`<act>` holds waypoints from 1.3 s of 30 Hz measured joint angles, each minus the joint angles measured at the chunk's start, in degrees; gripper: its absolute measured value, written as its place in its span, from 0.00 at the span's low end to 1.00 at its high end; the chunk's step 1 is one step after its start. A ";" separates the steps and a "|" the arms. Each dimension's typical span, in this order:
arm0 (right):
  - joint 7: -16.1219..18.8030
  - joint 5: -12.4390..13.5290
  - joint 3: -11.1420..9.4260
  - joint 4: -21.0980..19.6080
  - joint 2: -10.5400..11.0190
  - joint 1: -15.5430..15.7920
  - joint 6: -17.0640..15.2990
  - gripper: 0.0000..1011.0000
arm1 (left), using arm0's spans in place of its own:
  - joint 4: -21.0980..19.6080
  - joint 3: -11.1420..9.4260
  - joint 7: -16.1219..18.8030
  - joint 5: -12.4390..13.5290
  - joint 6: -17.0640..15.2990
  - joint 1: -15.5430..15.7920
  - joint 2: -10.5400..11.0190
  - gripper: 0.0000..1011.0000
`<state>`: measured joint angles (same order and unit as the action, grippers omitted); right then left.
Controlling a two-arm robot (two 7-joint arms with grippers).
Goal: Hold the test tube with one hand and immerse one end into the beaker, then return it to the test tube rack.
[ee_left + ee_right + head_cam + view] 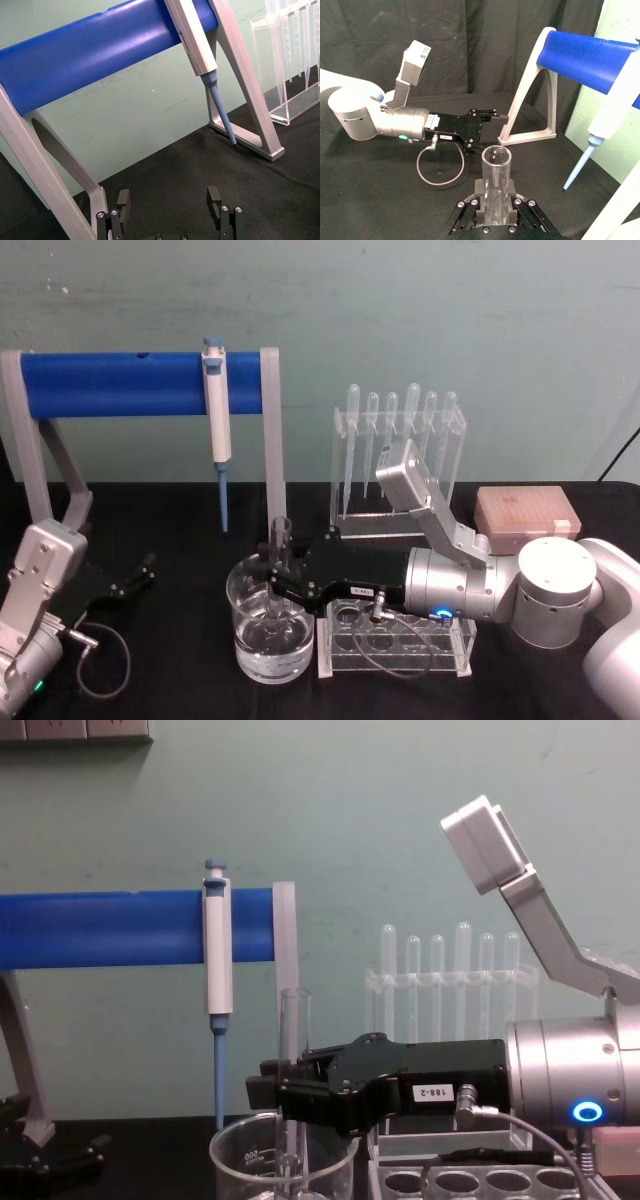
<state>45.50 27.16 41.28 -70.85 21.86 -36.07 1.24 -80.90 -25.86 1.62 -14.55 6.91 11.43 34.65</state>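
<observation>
Jaws around test tube (295, 1030), tip indistinct

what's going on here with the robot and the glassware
The right hand is gripping the test tube upright, with its lower end down inside the beaker, which holds clear liquid. I cannot tell whether the tip is in the liquid. The rack stands just to the robot's right of the beaker, its near holes unfilled. The left hand sits open and idle on the table at the left.
</observation>
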 joint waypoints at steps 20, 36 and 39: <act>0.53 0.08 -0.16 0.37 -0.06 -0.06 0.41 0.22 | 0.00 0.00 0.00 0.00 0.00 0.00 0.00 0.99; 1.38 -0.55 0.27 -1.03 -0.18 -2.44 -2.04 0.22 | 0.00 0.00 0.00 0.00 0.00 0.00 0.00 0.99; 0.65 -0.71 0.30 -2.65 0.32 -2.73 -3.29 0.22 | 0.00 0.00 0.00 0.00 0.00 0.00 0.00 0.99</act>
<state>46.15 26.45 41.58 -73.50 22.18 -38.80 -2.06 -80.90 -25.86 1.62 -14.55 6.90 11.43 34.64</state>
